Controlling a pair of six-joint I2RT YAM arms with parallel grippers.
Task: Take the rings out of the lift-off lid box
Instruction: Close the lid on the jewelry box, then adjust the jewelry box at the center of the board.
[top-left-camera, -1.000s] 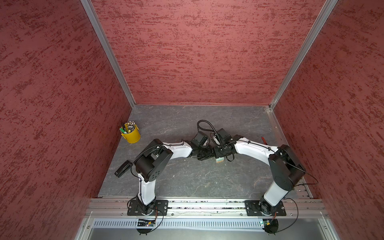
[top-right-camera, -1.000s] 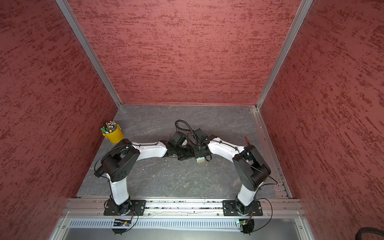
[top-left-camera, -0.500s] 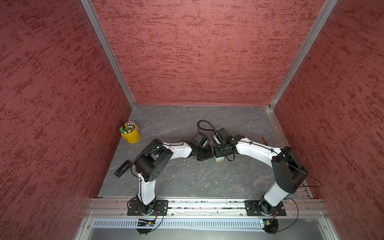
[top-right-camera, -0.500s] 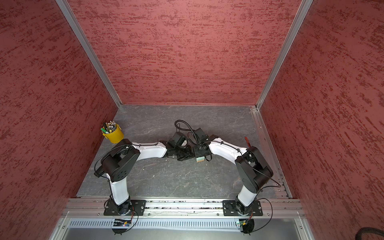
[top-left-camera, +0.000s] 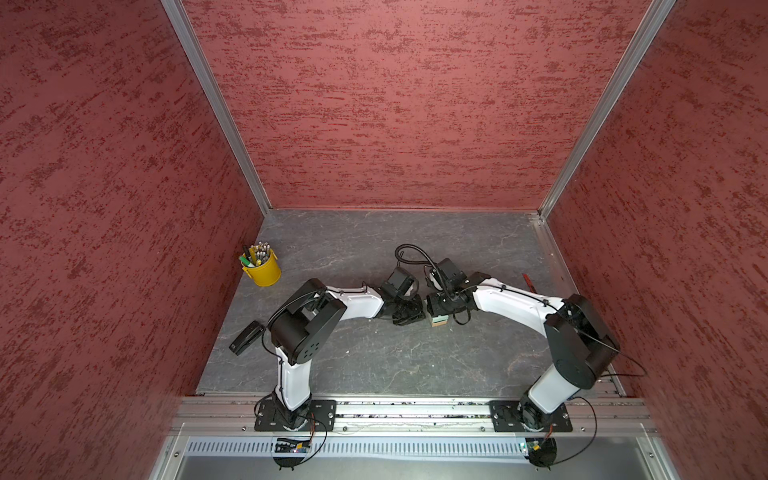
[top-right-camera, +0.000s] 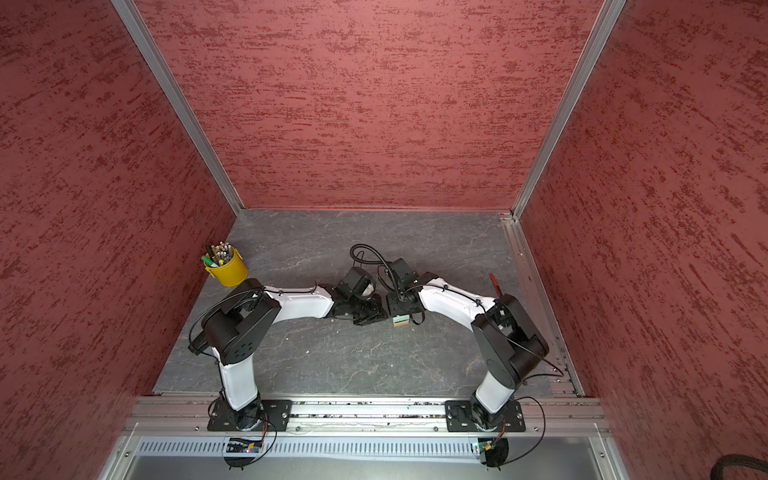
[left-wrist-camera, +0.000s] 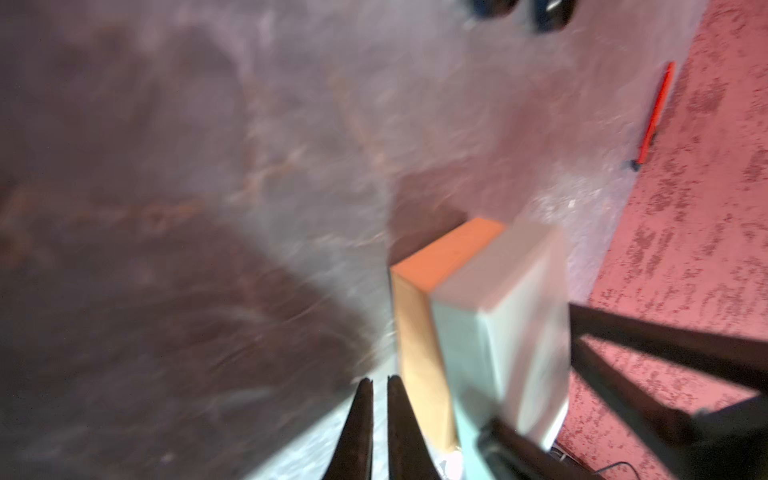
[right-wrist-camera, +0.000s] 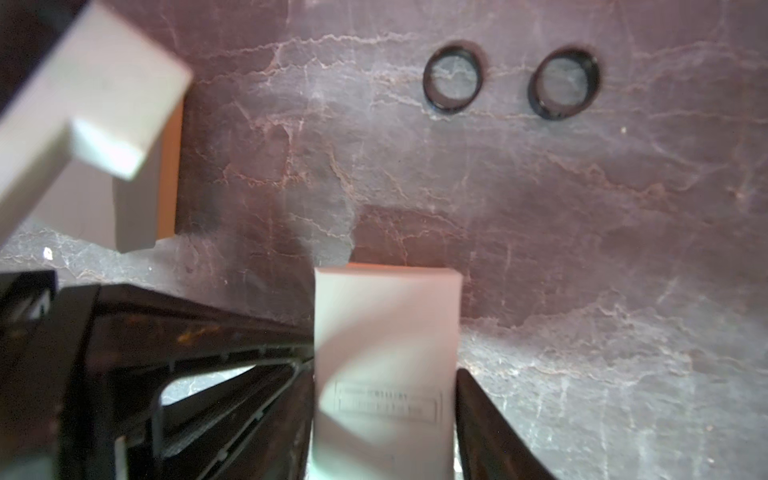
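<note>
Right hand (right-wrist-camera: 386, 368): closed on the box (right-wrist-camera: 386, 316). The pale mint body is pinched between both fingers, the printed label is turned to the wrist camera, and an orange edge is seen at the far end. The box is held low over the worktop (right-wrist-camera: 602, 257); whether it touches cannot be told.

Left hand (left-wrist-camera: 380, 384): fingers are drawn almost together with only a slit left, and nothing is gripped. The tips are set just beside the box's orange side. In both top views the two hands are seen meeting tip to tip near mid-worktop, with the box at the right hand.

Two black rings (right-wrist-camera: 453, 79) are seen beyond the box. They lie flat on bare worktop, side by side but not touching, and outside the box.

A second pale block (right-wrist-camera: 91, 95) is seen off to one side of the held box, tilted and blurred, with an orange panel next to it. Lid or another box: cannot be told.

Further out, a red pen (top-left-camera: 528, 282) is laid near the right wall. A yellow cup (top-left-camera: 262, 272) of pens is set at the left wall. A small black object (top-left-camera: 246, 337) is lying by the left arm's elbow.
</note>
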